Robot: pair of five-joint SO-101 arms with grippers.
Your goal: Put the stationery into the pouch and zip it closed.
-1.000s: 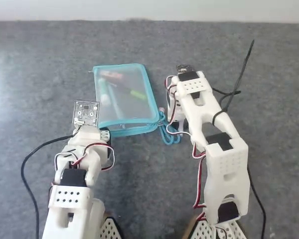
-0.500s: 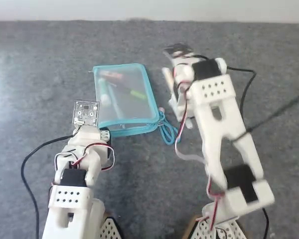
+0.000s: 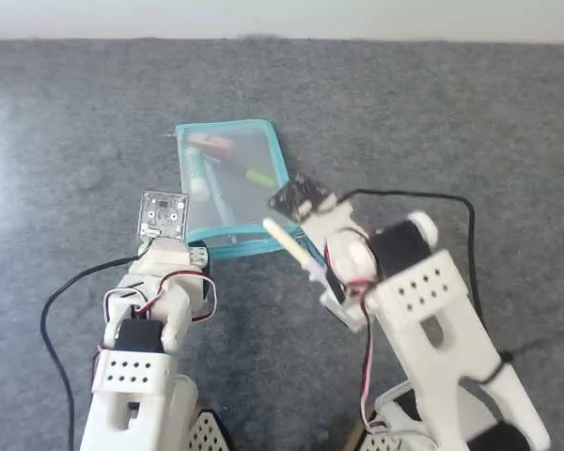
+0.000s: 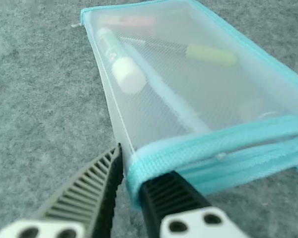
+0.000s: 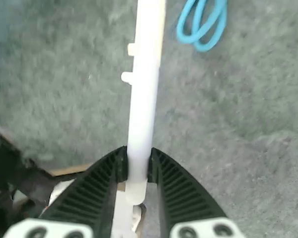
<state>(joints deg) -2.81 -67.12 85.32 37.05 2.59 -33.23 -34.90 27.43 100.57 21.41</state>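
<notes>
The right gripper [image 5: 138, 161] has swung back from beside the pouch [image 3: 235, 188] with a white pen [image 5: 145, 89] pinched tight, and hangs near its front right corner. The left gripper [image 4: 130, 168] clamps the pouch's zipper edge (other stationery [image 4: 123, 69] already inside). Sliding the pen in looks next.

Left arm [image 3: 141, 329]: near left, stretched toward the far side.
Left gripper [image 4: 130, 171]: jaws pinched on the pouch [image 4: 188, 99] at its near corner.
Right arm [image 3: 432, 319]: near right, wrist angled left.
Right gripper [image 5: 137, 159]: clamped on a white pen [image 5: 145, 89].
</notes>
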